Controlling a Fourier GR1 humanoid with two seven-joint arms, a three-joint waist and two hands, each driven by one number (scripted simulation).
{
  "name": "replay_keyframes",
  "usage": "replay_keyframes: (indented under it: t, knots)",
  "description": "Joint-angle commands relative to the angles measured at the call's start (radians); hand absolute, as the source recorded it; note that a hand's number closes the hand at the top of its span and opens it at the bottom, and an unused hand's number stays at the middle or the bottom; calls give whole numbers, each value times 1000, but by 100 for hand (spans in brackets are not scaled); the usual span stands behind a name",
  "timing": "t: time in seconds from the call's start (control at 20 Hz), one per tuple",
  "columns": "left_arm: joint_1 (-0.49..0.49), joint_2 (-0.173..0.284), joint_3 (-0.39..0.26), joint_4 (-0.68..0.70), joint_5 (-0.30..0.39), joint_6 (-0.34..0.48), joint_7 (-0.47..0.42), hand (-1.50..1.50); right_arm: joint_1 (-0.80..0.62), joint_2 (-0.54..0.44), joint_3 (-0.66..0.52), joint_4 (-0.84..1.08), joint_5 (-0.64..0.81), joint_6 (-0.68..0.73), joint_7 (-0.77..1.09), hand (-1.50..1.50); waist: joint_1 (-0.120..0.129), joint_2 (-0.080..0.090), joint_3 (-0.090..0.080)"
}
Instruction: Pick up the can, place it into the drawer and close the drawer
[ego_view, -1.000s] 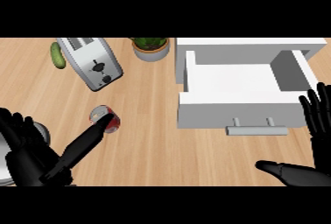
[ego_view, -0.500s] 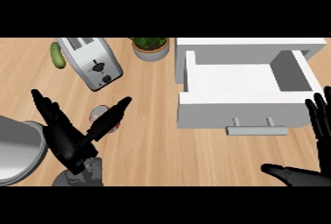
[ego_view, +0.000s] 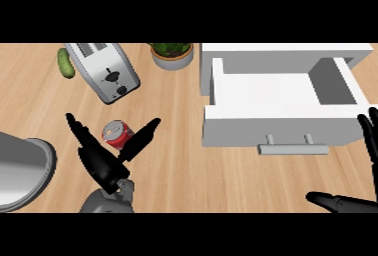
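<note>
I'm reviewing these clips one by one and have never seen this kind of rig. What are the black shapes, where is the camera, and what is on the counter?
The camera sits at the robot's head and looks steeply down at a wooden counter. The black shapes are its two hands on grey forearms, coming in from the lower edge. The left robot hand is open, its fingers spread to either side of a red can that stands on the counter; nothing is held yet. The right robot hand shows at the lower right edge, open and resting. On the counter are also a white drawer unit, its drawer pulled open with nothing visible inside, a silver toaster, a potted plant and a green cucumber.
</note>
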Motion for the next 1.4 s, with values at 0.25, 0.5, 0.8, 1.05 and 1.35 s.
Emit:
replay_keyframes:
  t: [0.25, 0.5, 0.8, 1.05, 1.35]
  knots:
    - [18, 32, -65, 159, 279, 239, -224, -150, 62, 22, -28, 12, -5, 38, -76, -150, -2, 1, -1]
    - [27, -15, -47, 200, 385, 253, -352, -150, 7, -32, -81, -36, -69, 46, 49, -150, -2, 2, -2]
    - [63, 22, -40, 184, 538, 250, -461, -150, 76, -11, -72, -138, -70, 58, 54, -150, -7, 1, -5]
    - [60, -3, 55, 190, 655, 148, -589, -150, 50, 1, -74, -110, -39, 36, 49, -150, 0, 2, -5]
    - [94, -16, 165, 208, 831, 41, -786, -150, 33, -17, -104, -75, -61, 56, 45, -150, 3, 2, -5]
